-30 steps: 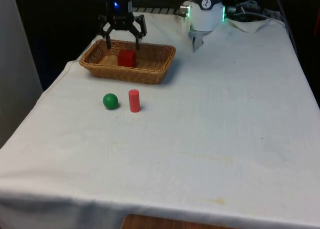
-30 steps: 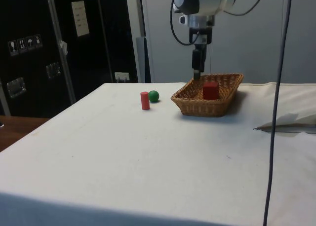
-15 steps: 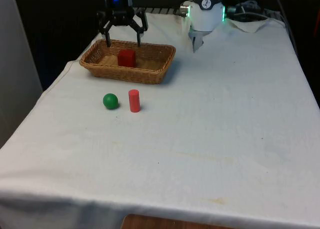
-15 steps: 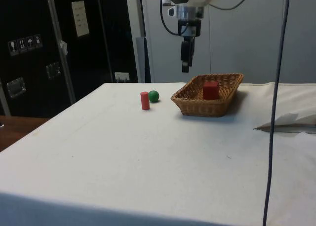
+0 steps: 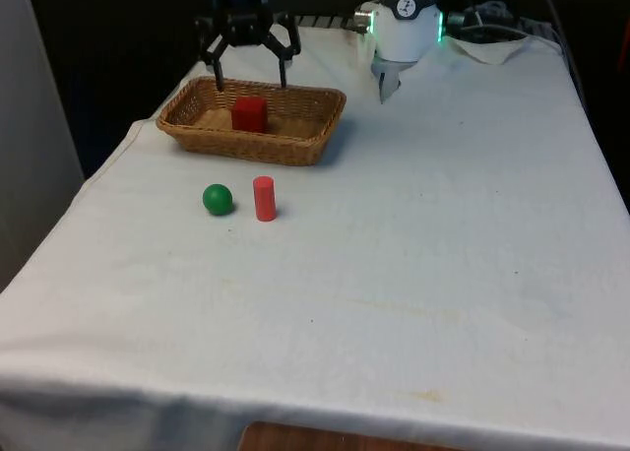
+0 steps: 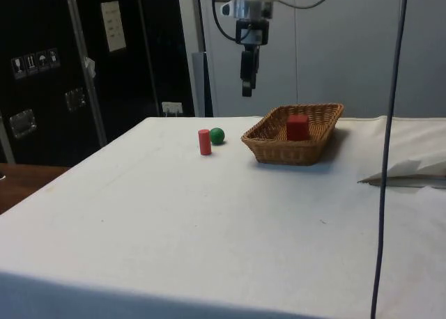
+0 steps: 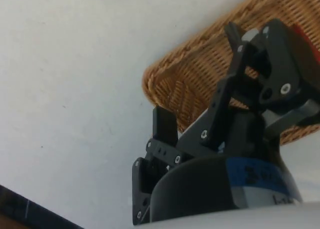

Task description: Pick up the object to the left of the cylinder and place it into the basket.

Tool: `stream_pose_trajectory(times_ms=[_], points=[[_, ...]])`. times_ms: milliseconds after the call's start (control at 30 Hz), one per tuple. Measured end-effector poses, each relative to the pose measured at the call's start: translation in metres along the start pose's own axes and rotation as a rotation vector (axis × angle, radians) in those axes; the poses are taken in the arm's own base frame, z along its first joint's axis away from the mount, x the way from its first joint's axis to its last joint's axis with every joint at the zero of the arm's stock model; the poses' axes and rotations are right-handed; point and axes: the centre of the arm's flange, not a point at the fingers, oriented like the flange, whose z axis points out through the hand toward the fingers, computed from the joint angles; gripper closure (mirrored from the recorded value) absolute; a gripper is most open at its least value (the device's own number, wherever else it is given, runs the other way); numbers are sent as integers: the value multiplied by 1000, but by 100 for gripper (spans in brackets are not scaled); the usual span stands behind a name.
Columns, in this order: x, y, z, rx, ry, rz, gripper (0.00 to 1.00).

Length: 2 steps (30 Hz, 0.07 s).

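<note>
The green ball [image 5: 218,199] sits on the counter [image 5: 413,274] just beside the red cylinder [image 5: 264,198], on the front view's left, so it is the likely target. The pincer [image 5: 248,72] hangs wide and empty above the basket [image 5: 295,148] (which holds a red block [image 5: 249,114]), touching nothing.
</note>
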Motion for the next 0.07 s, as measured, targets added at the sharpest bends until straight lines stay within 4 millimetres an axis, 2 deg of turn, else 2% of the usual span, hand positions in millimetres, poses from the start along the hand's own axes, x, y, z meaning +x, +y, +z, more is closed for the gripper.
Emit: stream_pose_trajectory(times_ms=[67], points=[[2, -2, 0, 0, -1, -1, 0]])
